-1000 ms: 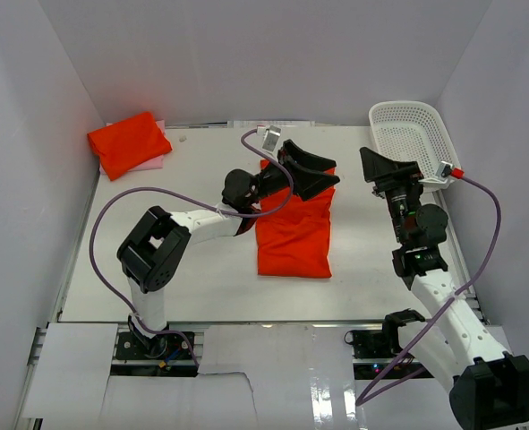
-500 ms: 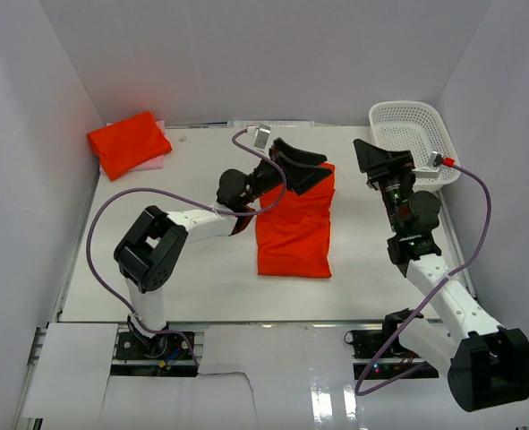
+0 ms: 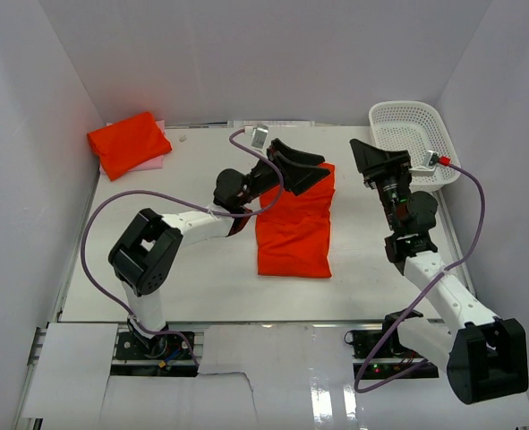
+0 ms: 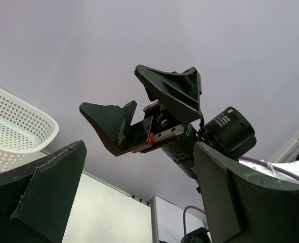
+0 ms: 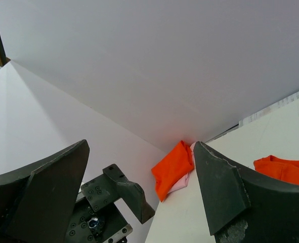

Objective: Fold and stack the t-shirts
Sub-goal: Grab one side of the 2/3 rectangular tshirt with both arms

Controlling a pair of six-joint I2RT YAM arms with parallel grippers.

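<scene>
Centre t-shirt (image 3: 295, 235): orange-red, folded into a long rectangle, lying flat mid-surface (image 3: 192, 269), between the two arms.

Corner t-shirt (image 3: 128, 143): same colour, folded, in the far left corner, resting on a pink cloth (image 3: 154, 163); well apart from the centre t-shirt.

Left hand (image 3: 314, 170): fingers spread wide, gripping nothing; seen from above over the far end of the centre t-shirt, pointing right.

Right hand (image 3: 361, 163): fingers spread wide, gripping nothing; raised near the basket, facing the left hand.

Basket (image 3: 413, 134): white plastic mesh, in the far right corner against the wall; empty.

Cables (image 3: 94, 233): purple, one looping from each arm.
</scene>
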